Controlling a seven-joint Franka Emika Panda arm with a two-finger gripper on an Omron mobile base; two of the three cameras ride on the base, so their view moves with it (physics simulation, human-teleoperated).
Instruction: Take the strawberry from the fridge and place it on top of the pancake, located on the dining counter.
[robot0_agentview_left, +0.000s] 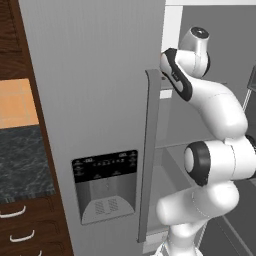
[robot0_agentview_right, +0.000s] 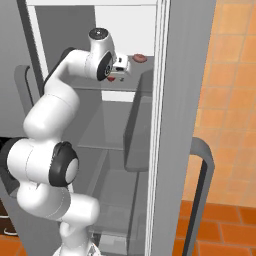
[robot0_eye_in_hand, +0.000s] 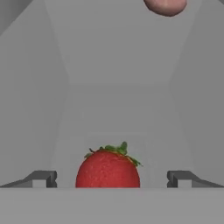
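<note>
The strawberry, red with a green leafy cap, lies on a grey shelf inside the fridge. My gripper is open, its two dark fingertips standing wide on either side of the fruit without touching it. In the right base view the hand reaches into the open fridge at an upper shelf, and a small patch of red, the strawberry, shows just under it. The pancake and the dining counter are out of view.
A paler pink oblong item lies farther back on the same shelf. The fridge's right door stands open beside the arm. The left door with its long handle and black dispenser panel is closed.
</note>
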